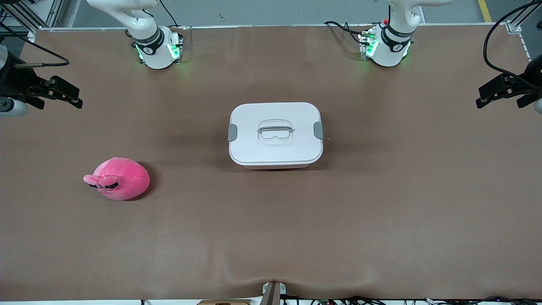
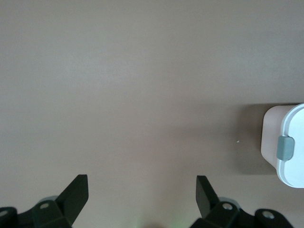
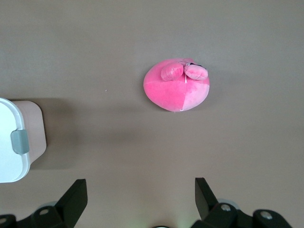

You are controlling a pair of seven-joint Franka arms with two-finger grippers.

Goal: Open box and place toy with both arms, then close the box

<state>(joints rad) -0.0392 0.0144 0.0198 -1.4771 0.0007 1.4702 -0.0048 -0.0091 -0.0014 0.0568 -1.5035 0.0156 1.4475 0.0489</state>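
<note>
The box is sitting shut in the middle of the brown table, its white lid seated flat with the recessed handle untouched and both grey side clips lying down against its ends. The pink plush toy is resting on the table well apart from the box, nearer the front camera and toward the right arm's end. The right gripper is hovering over the table edge at that end, its fingers spread wide and holding nothing; the left gripper is hanging over the table's edge at the left arm's end, equally spread and empty. Judging from this, nothing is done yet: unclipping, lifting the lid, putting the toy inside and closing are all left.
</note>
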